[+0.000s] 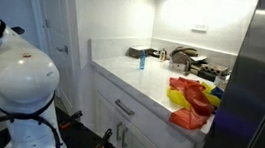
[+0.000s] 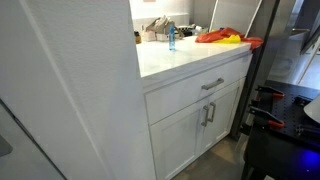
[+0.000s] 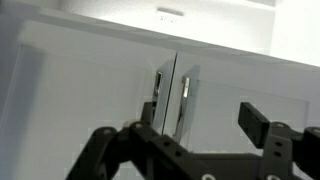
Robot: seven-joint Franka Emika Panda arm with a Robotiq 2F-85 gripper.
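Note:
In the wrist view my gripper is open and empty, its black fingers spread wide. It faces the white cabinet doors above a counter, a short way off and touching nothing. Two vertical metal door handles stand side by side between the fingers. A wall outlet shows above them. A different, lower cabinet shows in both exterior views, with its door handles and drawer handle. The gripper itself is not seen there; only a white arm segment shows.
The white countertop carries a blue bottle, red and yellow cloths and pots at the back. A dark fridge stands beside the counter. Red-handled tools lie on a black surface near the cabinet.

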